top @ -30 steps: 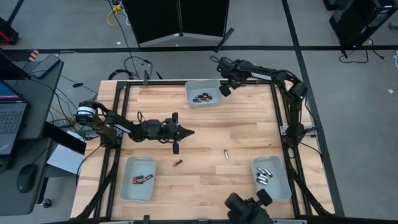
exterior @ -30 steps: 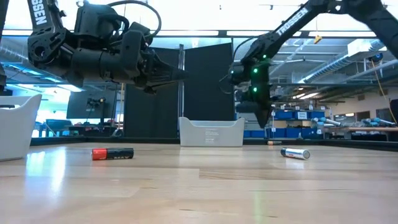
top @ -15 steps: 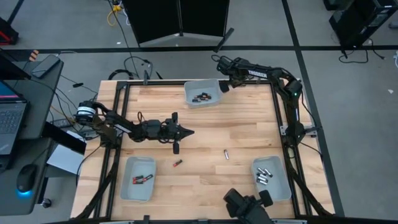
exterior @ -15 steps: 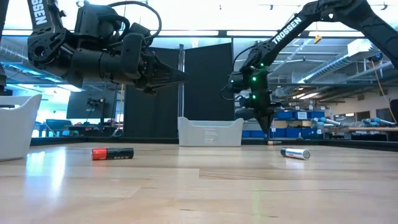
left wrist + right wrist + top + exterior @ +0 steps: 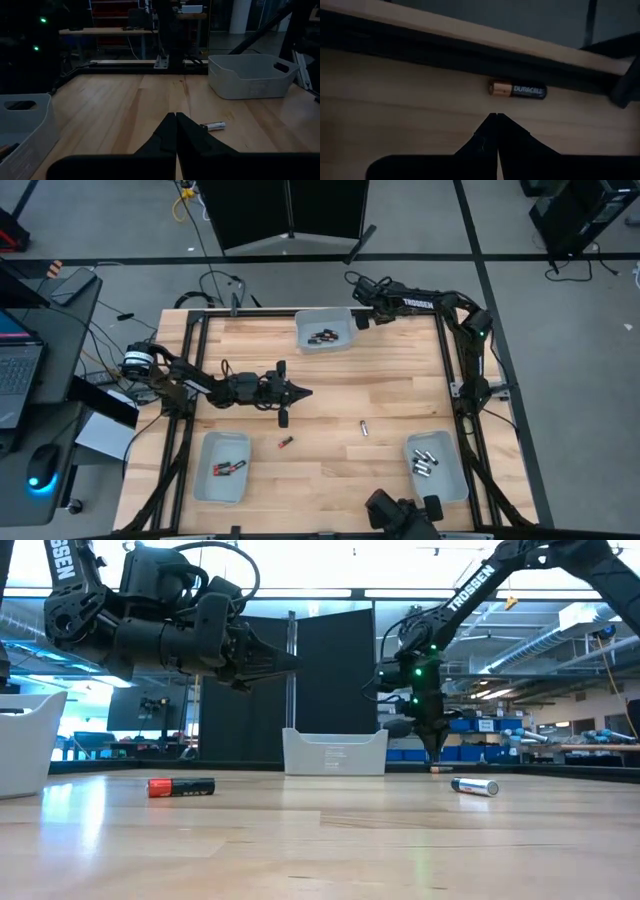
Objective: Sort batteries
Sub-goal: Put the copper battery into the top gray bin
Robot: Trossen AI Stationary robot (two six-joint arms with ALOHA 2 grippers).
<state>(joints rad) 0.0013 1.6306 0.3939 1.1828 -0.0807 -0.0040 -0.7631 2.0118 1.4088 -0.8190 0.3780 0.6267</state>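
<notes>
Right wrist view: right claw (image 5: 497, 116) closed, empty, near black battery (image 5: 518, 90).

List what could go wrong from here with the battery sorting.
1. The right hand is shut, facing a black-and-copper battery beside a dark rail; coming in shut might shove it against the rail.
2. The red-and-black battery and silver battery lie loose on the table; the shut left hand could nudge and roll them.

Three trays (image 5: 325, 329) ringing table (image 5: 330, 385); two batteries (image 5: 286, 442) between.
</notes>
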